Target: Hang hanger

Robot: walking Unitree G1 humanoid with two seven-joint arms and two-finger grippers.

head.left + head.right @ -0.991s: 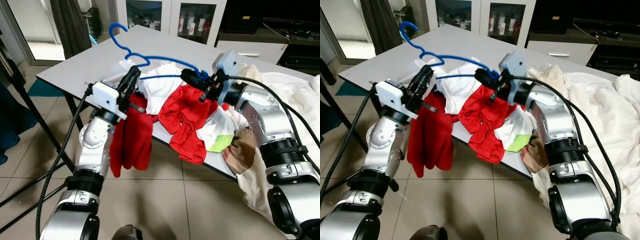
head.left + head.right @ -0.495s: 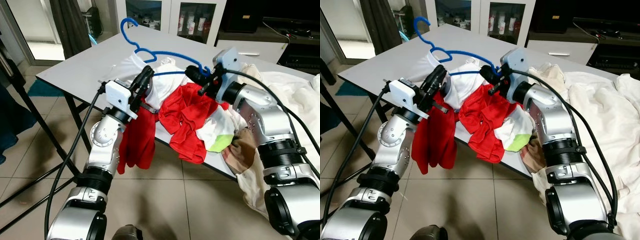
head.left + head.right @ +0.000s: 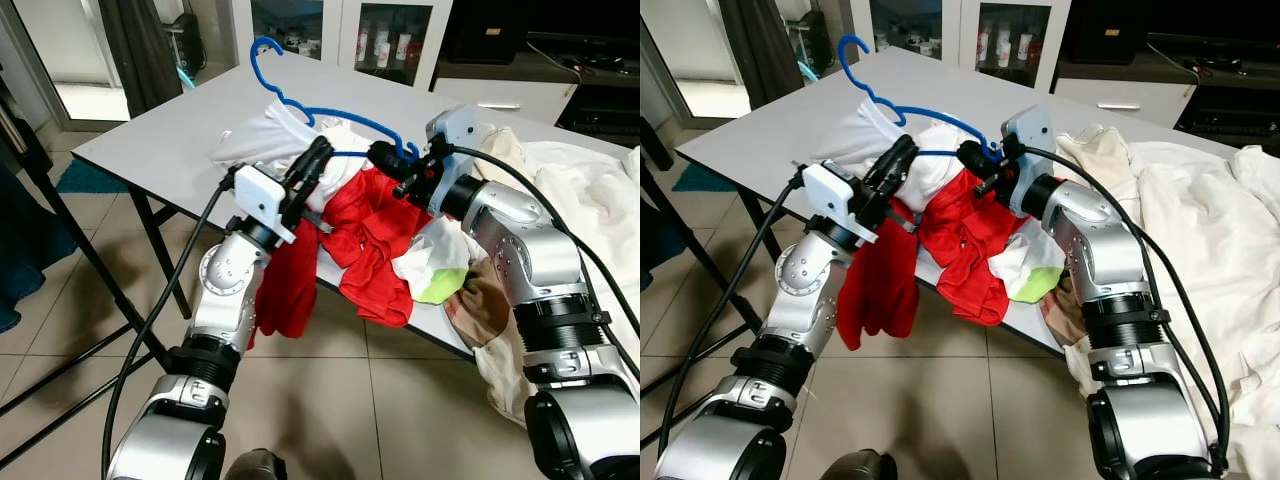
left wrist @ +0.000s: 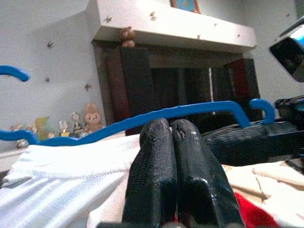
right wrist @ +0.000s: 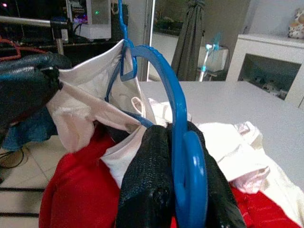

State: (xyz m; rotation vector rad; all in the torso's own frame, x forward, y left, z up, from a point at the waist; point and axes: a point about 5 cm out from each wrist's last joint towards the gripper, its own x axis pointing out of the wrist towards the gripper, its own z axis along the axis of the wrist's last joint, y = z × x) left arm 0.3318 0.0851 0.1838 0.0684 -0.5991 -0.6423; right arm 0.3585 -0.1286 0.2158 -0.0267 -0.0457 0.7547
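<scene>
Over the near edge of the grey table [image 3: 180,125], the blue hanger [image 3: 330,108] was held in the air between the two grippers, its hook raised toward the table's far left side. The right gripper [image 3: 385,157] had its two black fingers pinched on the hanger's right end, where the blue bar curled into a small hook; in the right wrist view the blue plastic ran between the fingertips [image 5: 147,161]. The left gripper [image 3: 318,162] had its fingers pressed together just under the hanger's lower bar, against a white garment [image 3: 865,130] that was draped partly over the hanger; whether cloth was actually caught between them could not be told. In the left wrist view the closed fingers [image 4: 154,161] sat in front of the blue bar, with white fabric beside them. A red garment [image 3: 370,240] lay bunched at the near edge and hung over it toward the tiled floor [image 3: 330,400]. To its right a pile of cream cloth [image 3: 590,200] spilled off the table's right side, with a white-and-green piece [image 3: 435,275] beside the red one.
</scene>
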